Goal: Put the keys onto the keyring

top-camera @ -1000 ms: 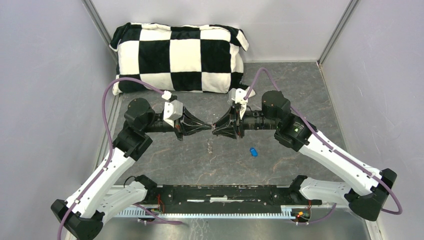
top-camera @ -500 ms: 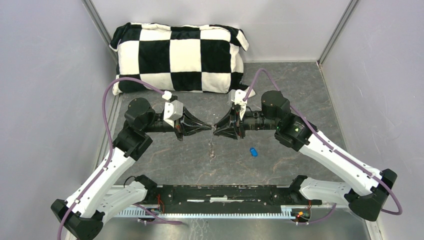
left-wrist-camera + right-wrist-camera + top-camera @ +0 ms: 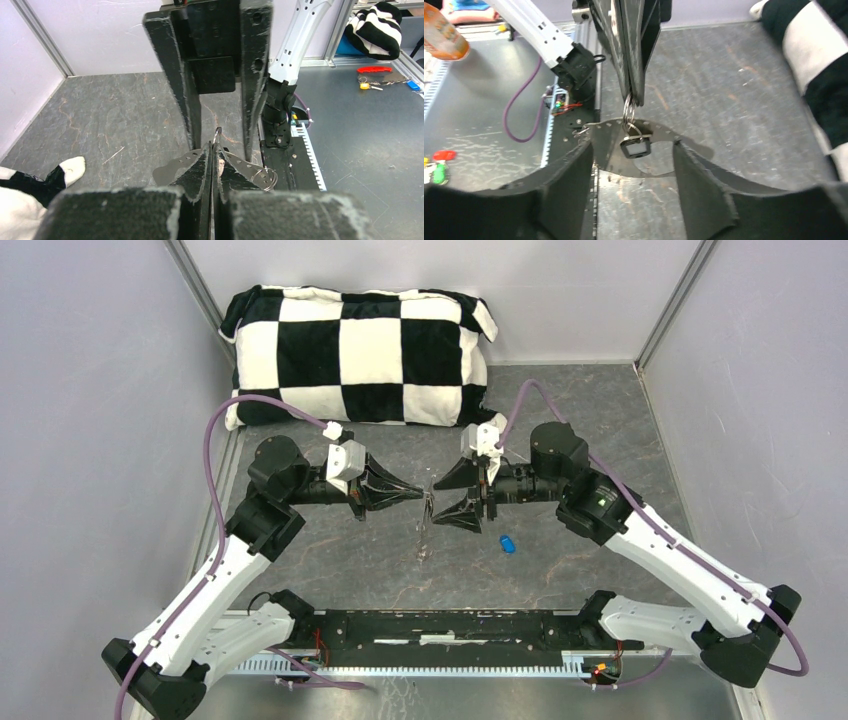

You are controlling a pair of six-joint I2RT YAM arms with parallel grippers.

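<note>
Pillow: a black-and-white chequered pillow [image 3: 360,350] lies at the back of the grey counter [image 3: 600,430]; I place everything else from it.
Left gripper: the left gripper [image 3: 212,167] hangs in the air in front of the pillow. Its jaws are pressed together on the top of the keyring [image 3: 659,131], where a small split ring [image 3: 627,111] pokes out past the fingertips.
Keyring: a thin silvery band with a row of holes along it, bent into a wide loop. It dangles clear of the counter, in front of the pillow's right half.
Black-headed key: the black-headed key [image 3: 636,148] hangs from the split ring in front of the band, so it looks threaded already.
Blue-headed key: the blue-headed key [image 3: 508,543] lies flat on the counter, farther from the pillow than the keyring and out beyond its right end. Nothing touches it.
Right gripper: the right gripper [image 3: 437,504] faces the left one with its jaws apart, both to the right of the dangling keyring. It holds nothing; I cannot tell whether a finger brushes the band.
Handling: the band looks light, springy and slick, and it is likely to swing at any nudge. The blue-headed key is tiny and lies flush on a hard surface, so it could easily skid.
Hold: I would pinch the blue plastic head by its edges, leaving the hole free.
</note>
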